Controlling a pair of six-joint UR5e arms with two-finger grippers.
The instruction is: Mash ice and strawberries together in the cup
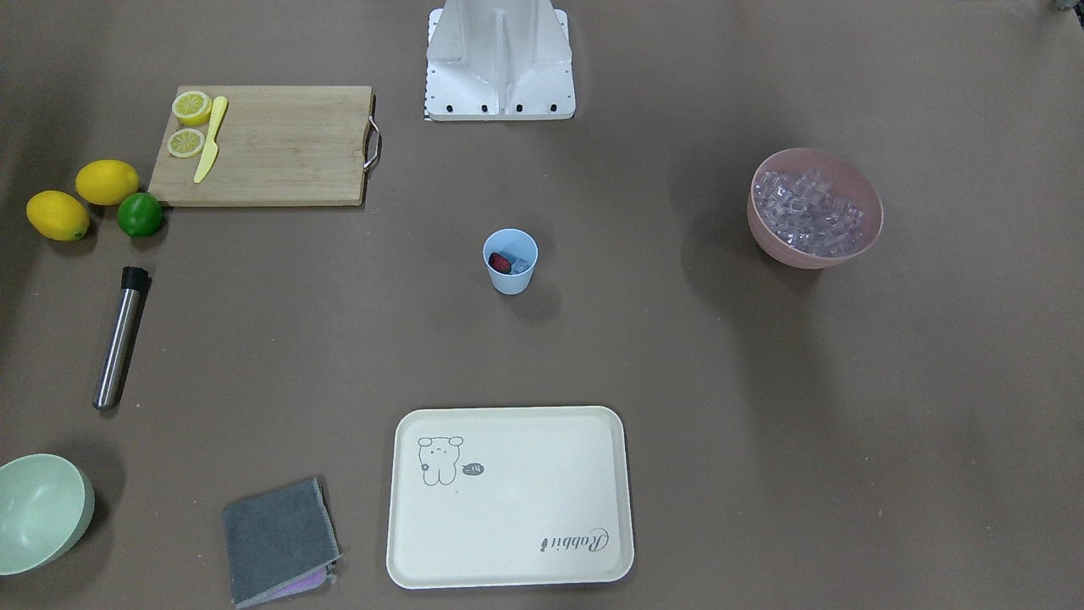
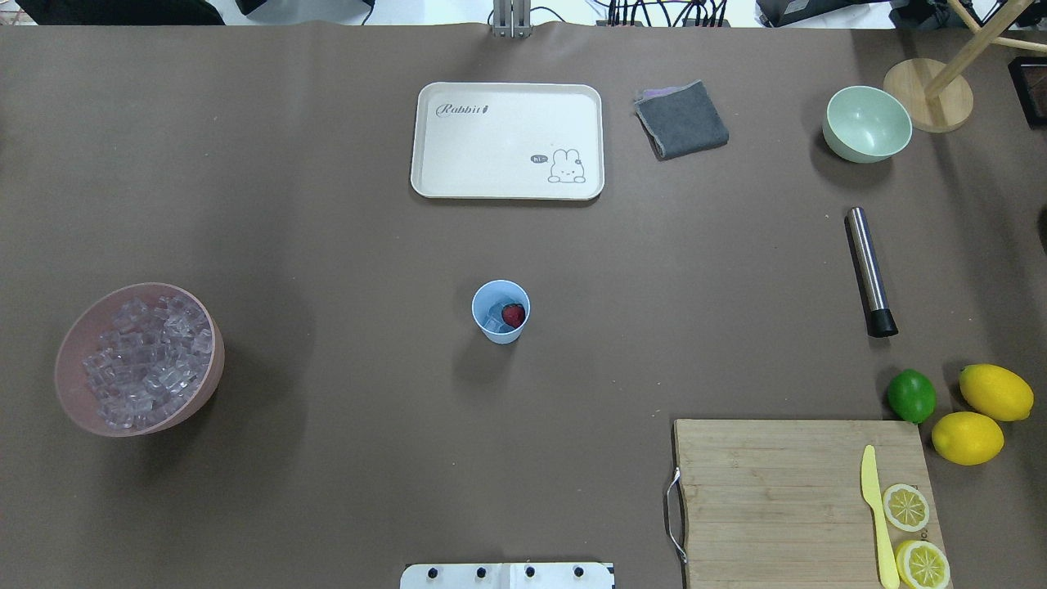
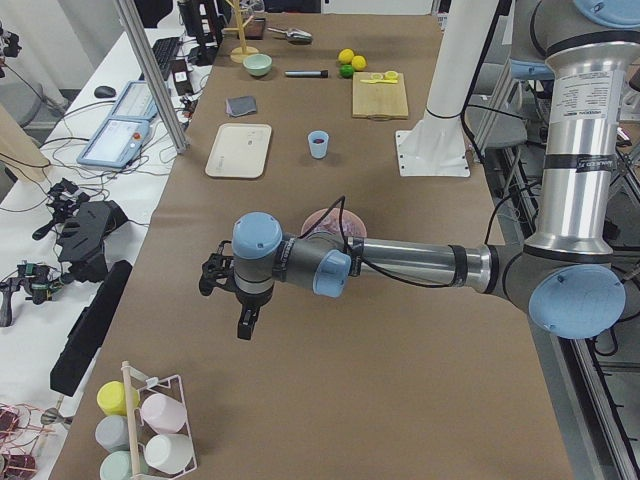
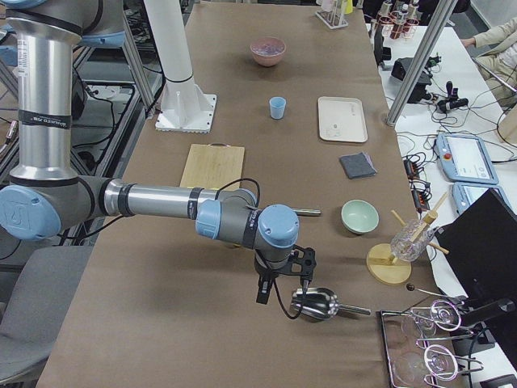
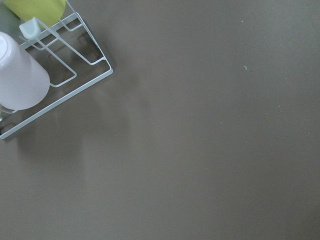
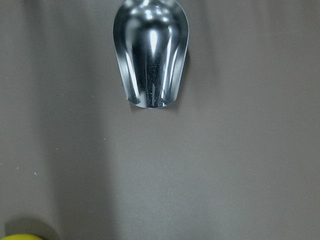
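Mid-table, tapered plastic cup (image 1: 511,284), glassy ice (image 1: 522,266), strawberry (image 1: 500,263) — left pincer (image 3: 226,300), right pincer (image 4: 280,289): cannot tell.

ice (image 1: 520,265) in cup (image 1: 511,285) barely discernible (too small), green bowl (image 1: 38,508) cropped

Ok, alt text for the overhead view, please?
A small blue cup holding a strawberry and ice stands alone mid-table. A pink bowl of ice cubes sits left; a tray, grey cloth and green bowl line the far side; a metal rod, lime, two lemons and a cutting board lie right.
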